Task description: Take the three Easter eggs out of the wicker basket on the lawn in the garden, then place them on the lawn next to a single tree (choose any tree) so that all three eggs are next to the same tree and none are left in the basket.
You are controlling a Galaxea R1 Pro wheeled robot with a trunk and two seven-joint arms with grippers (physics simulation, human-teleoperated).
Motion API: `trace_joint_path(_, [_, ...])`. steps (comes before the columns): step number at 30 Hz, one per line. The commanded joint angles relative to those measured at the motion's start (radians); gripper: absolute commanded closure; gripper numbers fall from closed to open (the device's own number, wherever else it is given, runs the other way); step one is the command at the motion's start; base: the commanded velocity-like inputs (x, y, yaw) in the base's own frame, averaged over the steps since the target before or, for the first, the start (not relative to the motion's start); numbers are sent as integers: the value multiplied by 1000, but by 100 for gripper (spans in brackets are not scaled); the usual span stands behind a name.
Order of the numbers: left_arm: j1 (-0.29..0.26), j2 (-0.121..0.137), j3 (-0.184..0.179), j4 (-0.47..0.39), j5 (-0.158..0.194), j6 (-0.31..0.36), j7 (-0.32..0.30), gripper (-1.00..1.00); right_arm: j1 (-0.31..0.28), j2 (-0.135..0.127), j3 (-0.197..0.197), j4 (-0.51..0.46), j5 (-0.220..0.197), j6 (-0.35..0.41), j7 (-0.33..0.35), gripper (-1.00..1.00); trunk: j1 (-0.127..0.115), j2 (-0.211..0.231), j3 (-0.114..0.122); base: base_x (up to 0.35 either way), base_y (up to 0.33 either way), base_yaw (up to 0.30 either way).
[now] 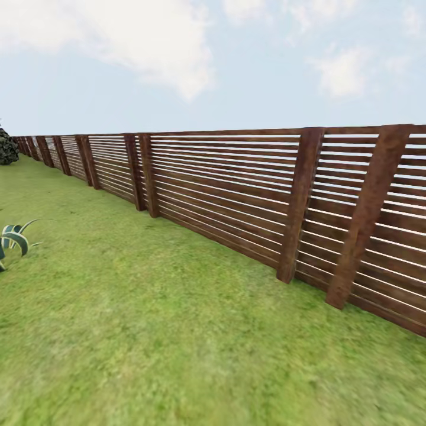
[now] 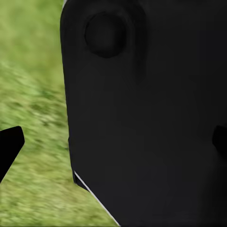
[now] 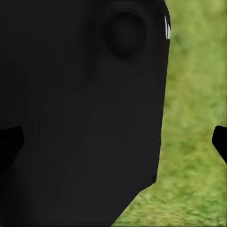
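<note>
We are looking across the lawn (image 1: 148,331) toward a long wooden fence (image 1: 236,189), with a spiky plant (image 1: 15,239) at its edge. No eggs or basket are showing, so we are judging the task as still in the travelling stage. Both wrist cameras are facing a dark robot body (image 2: 151,118), and we cannot tell how far either gripper is open or whether it is holding anything.

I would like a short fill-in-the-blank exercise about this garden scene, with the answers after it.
1. A brown slatted wooden ____ runs along the lawn.
2. Above the fence the sky is pale blue with white ____.
3. The striped-leaf plant sits at the ____ edge of the head view.
4. The ground beside the dark robot body is green ____.

Answers: fence; clouds; left; grass
</note>
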Motion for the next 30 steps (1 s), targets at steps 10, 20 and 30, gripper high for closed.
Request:
trace_joint_path(10, [-6, 11, 3, -5, 2, 3, -4, -100, 0, -8, -3, -5, 0, 2, 6, -100, 0, 0, 0, 0, 0, 0])
trace_joint_path(20, [-7, 14, -2, -10, -2, -14, -3, -100, 1, 7, -5, -20, 3, 2, 1, -100, 0, 0, -2, 0, 0, 27])
trace_joint_path(30, [-8, 17, -6, -15, -5, -39, -2, -100, 1, 19, -6, -32, 4, 3, -7, -100, 0, 0, -11, 0, 0, 196])
